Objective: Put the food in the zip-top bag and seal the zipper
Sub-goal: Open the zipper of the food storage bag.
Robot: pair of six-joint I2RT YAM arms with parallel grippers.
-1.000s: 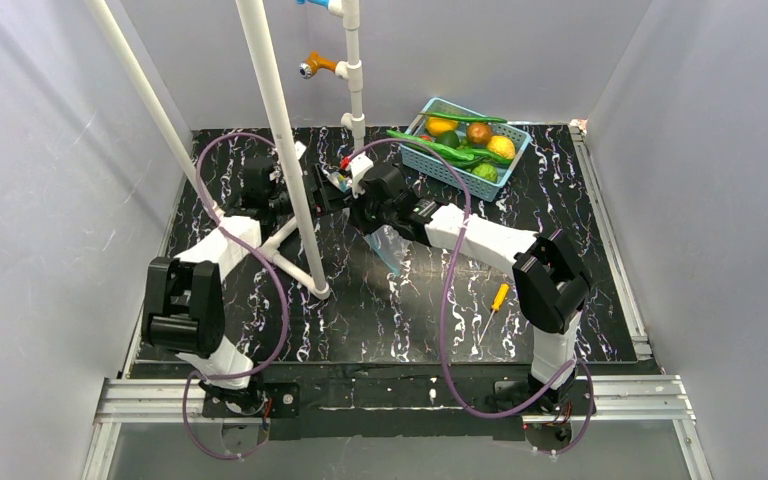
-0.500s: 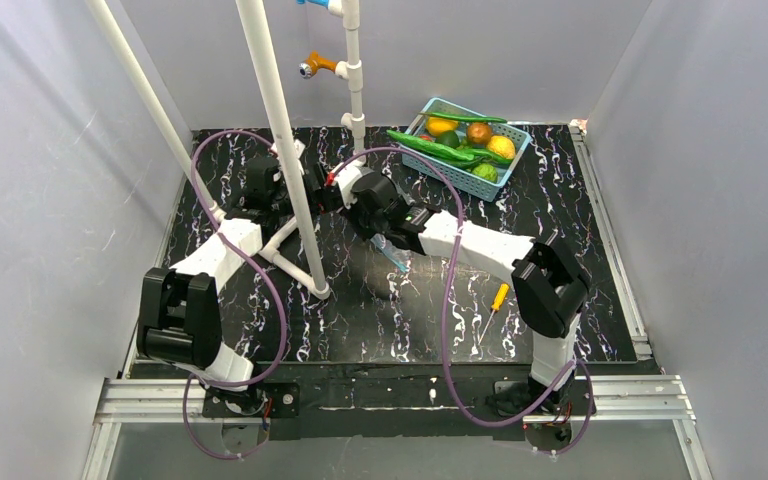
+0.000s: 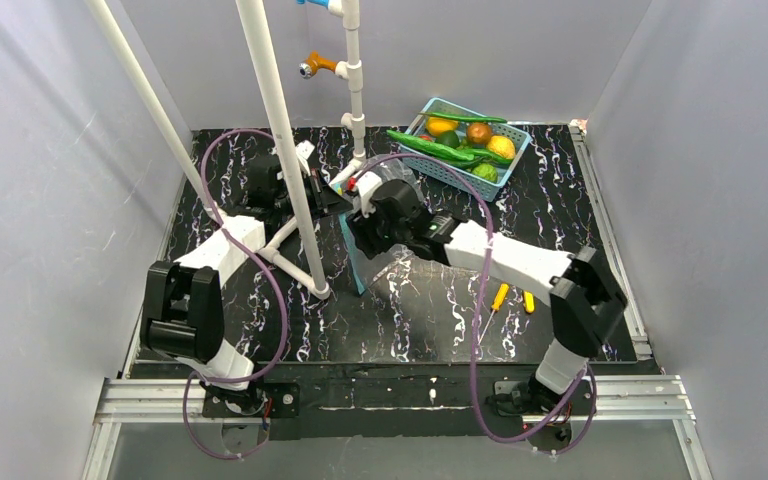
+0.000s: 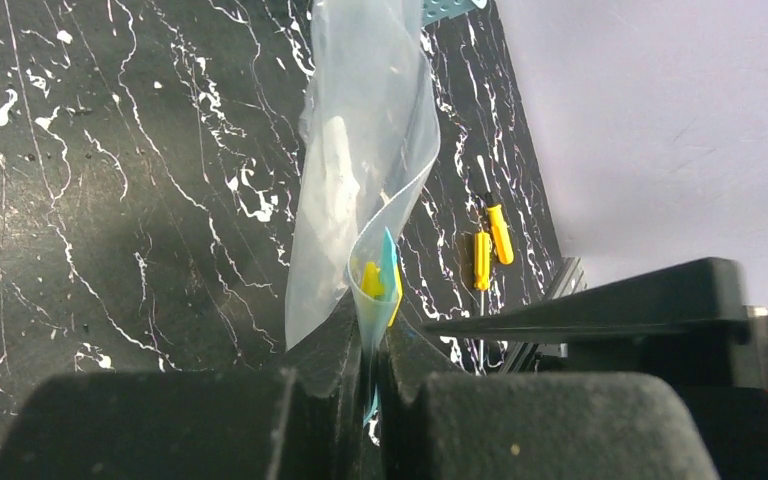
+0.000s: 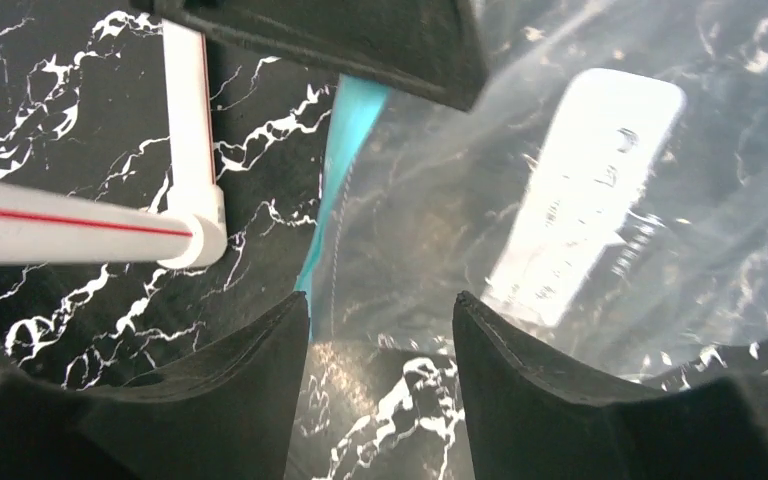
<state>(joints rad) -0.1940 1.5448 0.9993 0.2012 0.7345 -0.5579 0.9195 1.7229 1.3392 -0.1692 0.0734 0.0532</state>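
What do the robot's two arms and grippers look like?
Both arms look alike: the left arm and right arm have white boxy link covers between bulky black joint housings, and each is trailed by a looping purple cable. The left gripper and right gripper have matte black, wedge-shaped fingers.

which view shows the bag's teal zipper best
Right wrist: the zipper runs close and long along the edge of the zip-top bag. Left wrist shows only a short bit pinched in the shut left hand. Top external shows a thin teal line.
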